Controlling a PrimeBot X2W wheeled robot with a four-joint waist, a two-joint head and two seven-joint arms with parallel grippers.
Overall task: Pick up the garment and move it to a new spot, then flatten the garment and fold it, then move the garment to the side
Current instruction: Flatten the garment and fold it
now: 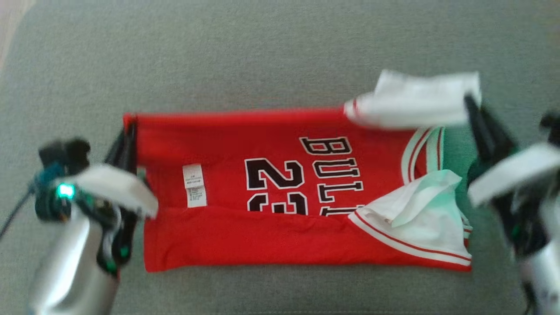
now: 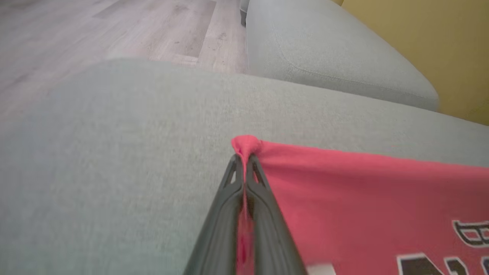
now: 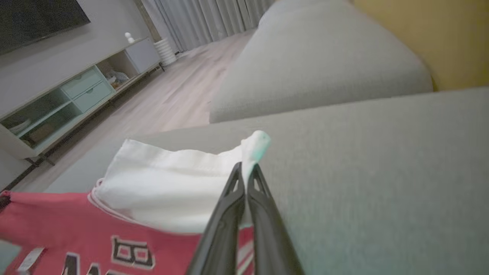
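Red jersey [image 1: 271,240] lies part-folded on grey sofa cushion [image 1: 262,57] — left gripper [image 2: 243,158] clamped on its red corner, right gripper [image 3: 245,166] clamped on its white sleeve [image 3: 164,183].

Garment [image 1: 271,236]: red body, black numerals and letters with white outline. Sleeves [image 1: 415,100] white, thin red stripe along the hem; lower one picks up a pale green tint. Neck trim [image 1: 426,148] striped white and red. Label [image 1: 194,184] white with small grey print. Sofa [image 1: 262,57] plain grey-green weave, no pattern. Left gripper fingers [image 2: 225,198] dark grey; right gripper fingers [image 3: 229,206] the same. Left forearm [image 1: 70,271] silver, with a green light [image 1: 65,191] at the wrist. Floor [image 2: 95,30] pale wood grain. Wall [image 2: 420,34] mustard yellow. Cabinet [image 3: 76,95] white with pale teal drawers. Curtains [image 3: 214,15] grey.
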